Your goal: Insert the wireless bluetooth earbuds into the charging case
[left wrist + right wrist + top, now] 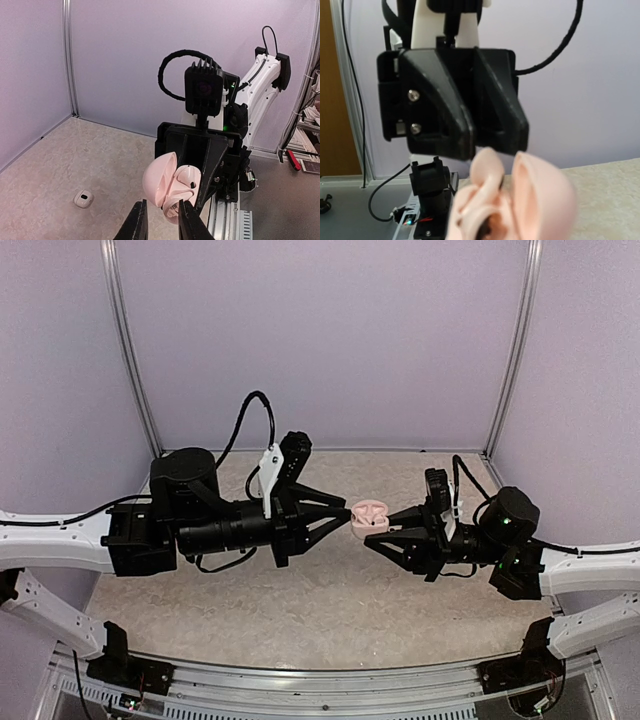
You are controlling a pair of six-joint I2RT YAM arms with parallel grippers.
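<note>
We note the charging case (369, 516) lid-open in mid-air over the table (300, 610), with the right gripper (376, 531) clamped on it. The left gripper (164, 223) flanks its lower edge; we cannot tell if it grips.

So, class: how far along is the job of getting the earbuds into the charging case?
Done: the charging case is open and clamped in the air by the right fingers; one earbud seems seated. In hand: the left fingers stand apart around the case's lower edge. Left: the second earbud, which I cannot make out, and the open lid.
</note>
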